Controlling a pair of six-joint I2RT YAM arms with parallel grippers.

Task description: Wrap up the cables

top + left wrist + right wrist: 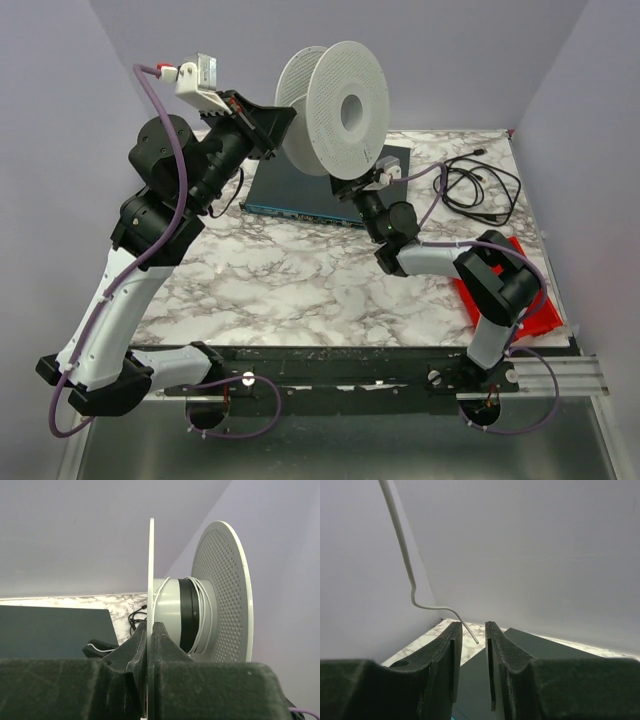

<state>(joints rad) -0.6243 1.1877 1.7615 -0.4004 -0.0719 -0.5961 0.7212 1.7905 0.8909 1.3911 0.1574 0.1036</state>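
Note:
My left gripper [272,122] is shut on the rim of the far flange of a white spool [335,108] and holds it up above the dark flat box [300,185]. The thin white wire [203,611] is wound in a few turns on the spool's hub. My right gripper [352,186] sits just below the spool with its jaws a little apart. In the right wrist view the wire's free end [470,632] hangs down from above, bent, with its tip between my open fingertips [454,630], not gripped.
A bundle of thicker black cords [482,186] lies at the back right of the marble table [300,280]. A red flat object [525,295] lies at the right edge, partly under my right arm. Purple-grey walls close in the back and sides.

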